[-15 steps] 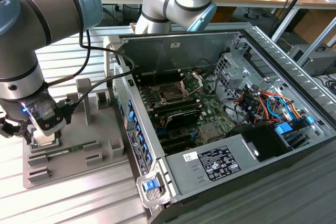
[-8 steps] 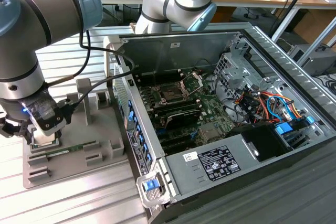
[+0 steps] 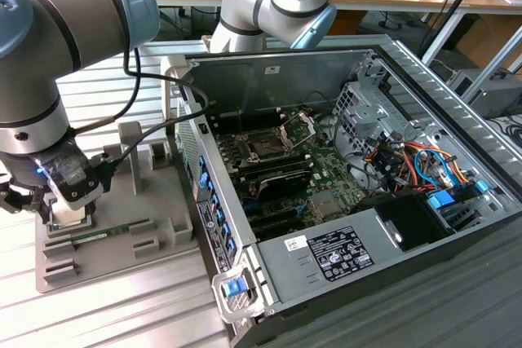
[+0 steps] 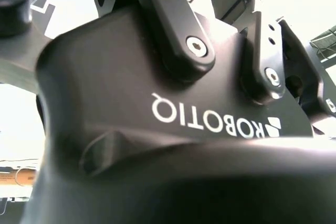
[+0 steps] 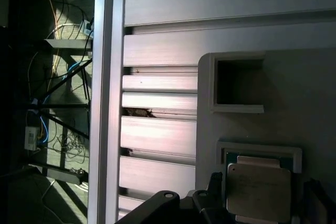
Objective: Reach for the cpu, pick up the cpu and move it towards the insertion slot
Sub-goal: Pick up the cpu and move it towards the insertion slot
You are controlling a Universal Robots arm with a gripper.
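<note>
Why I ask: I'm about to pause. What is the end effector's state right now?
End effector: partly open; it is right at the cpu, which lies in the grey tray.

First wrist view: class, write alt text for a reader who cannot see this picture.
A silver-topped cpu lies flat in a recess of a grey tray, with dark parts of the gripper at two sides of it. An empty square recess sits beside it, and the tray rests on a slatted metal table with cables beyond its edge.
</note>
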